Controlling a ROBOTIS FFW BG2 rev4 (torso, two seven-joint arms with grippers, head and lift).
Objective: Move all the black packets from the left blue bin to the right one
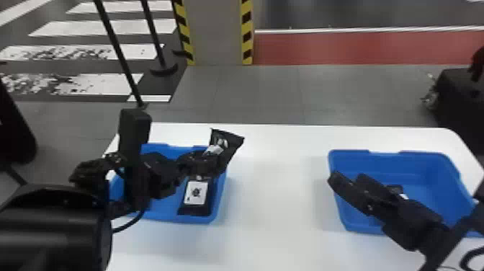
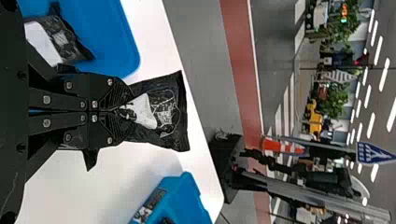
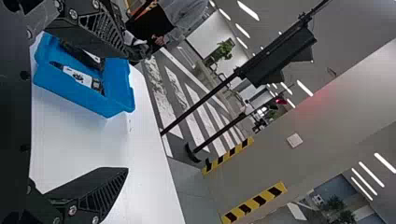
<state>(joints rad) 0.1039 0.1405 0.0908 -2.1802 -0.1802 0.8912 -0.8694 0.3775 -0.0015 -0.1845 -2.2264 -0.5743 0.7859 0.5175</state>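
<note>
My left gripper (image 1: 212, 160), above the far right part of the left blue bin (image 1: 222, 187), is shut on a black packet (image 1: 232, 142) that sticks out past the bin's rim. In the left wrist view the same gripper (image 2: 119, 111) pinches that packet (image 2: 163, 109) at one end. Another black packet (image 1: 196, 196) with a white label lies in the left bin. Over the near left side of the right blue bin (image 1: 425, 167) is my right gripper (image 1: 347, 183); in the right wrist view this gripper (image 3: 130, 112) is open. A packet (image 1: 396, 189) lies in the right bin, partly hidden.
Both bins stand on a white table (image 1: 273, 201), with a bare strip of tabletop between them. Upright poles (image 1: 122, 54) and a pillar (image 1: 216, 32) with striped edges stand beyond the table. A black object (image 1: 459, 97) is behind its right end.
</note>
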